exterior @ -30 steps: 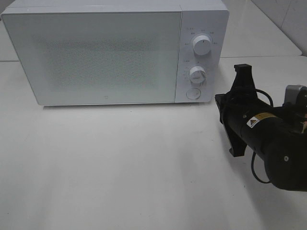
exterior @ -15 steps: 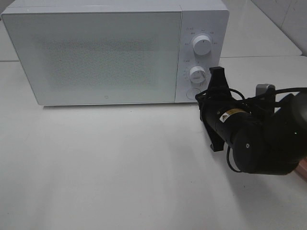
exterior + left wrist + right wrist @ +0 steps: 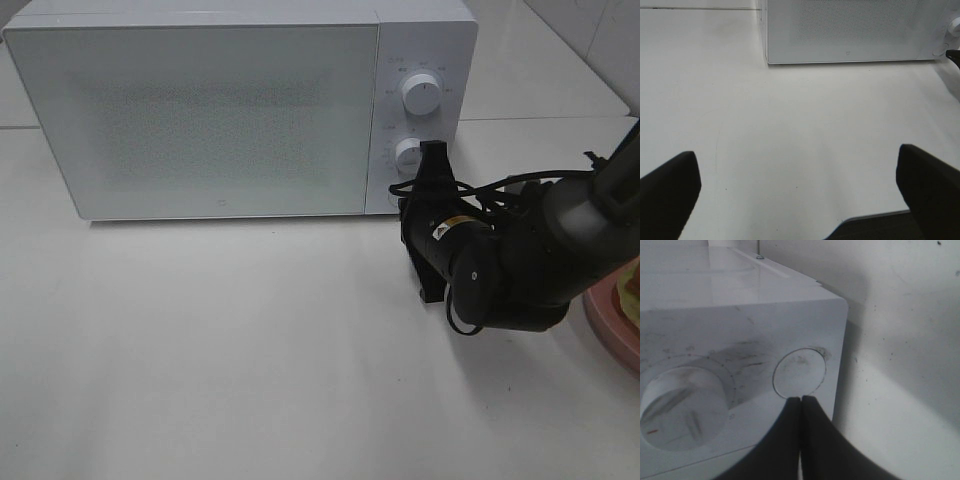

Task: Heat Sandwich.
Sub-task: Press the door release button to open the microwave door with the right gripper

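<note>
Two black fingers of the left gripper stand far apart with nothing between them, above the white table. Straight ahead of them and well apart sits the white microwave, its door shut and its near lower edge facing the fingers. Further right on the microwave's control panel, the upper dial is above the right gripper and clear of it. The lower dial sits just beside the gripper's tips, partly hidden from the high camera by the wrist. The right gripper has its two fingers pressed together and holds nothing. Their joined tips sit at the lower rim of the round button in the panel's bottom corner; whether they press on it or only meet it I cannot tell. Behind this gripper, back along the right arm, a pink plate lies at the table's right edge. On it shows only a pale sliver of the sandwich, cut off by the frame and well apart from both grippers
</note>
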Robot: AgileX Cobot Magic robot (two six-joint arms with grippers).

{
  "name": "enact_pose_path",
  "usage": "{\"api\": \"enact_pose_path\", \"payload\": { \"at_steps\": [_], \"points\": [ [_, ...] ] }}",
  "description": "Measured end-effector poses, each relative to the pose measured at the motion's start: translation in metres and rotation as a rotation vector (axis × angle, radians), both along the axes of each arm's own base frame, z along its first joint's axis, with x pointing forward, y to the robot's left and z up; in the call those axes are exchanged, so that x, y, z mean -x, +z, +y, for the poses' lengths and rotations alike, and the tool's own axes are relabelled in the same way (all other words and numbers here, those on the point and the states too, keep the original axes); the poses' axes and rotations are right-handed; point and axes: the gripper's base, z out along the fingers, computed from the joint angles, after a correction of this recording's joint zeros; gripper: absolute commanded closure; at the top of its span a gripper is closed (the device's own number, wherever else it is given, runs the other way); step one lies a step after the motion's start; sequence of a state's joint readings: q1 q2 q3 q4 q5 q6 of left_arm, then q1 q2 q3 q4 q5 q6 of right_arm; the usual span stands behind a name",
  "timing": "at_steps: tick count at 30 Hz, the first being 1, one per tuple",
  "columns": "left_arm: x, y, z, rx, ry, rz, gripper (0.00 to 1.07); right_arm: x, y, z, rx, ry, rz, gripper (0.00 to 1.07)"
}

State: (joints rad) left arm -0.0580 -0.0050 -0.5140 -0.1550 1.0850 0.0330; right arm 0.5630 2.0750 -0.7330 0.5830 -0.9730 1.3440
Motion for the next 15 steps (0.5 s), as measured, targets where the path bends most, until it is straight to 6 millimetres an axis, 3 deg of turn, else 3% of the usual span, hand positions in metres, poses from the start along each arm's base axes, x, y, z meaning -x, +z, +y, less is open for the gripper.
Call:
{"api": "enact_pose_path", "payload": {
  "at_steps": [15],
  "points": [
    [0.0, 0.0, 0.0, 0.0, 0.0, 0.0, 0.07, -0.029, -0.011, -0.003, -0.012, -0.032, 0.007, 1.07]
  ]
}}
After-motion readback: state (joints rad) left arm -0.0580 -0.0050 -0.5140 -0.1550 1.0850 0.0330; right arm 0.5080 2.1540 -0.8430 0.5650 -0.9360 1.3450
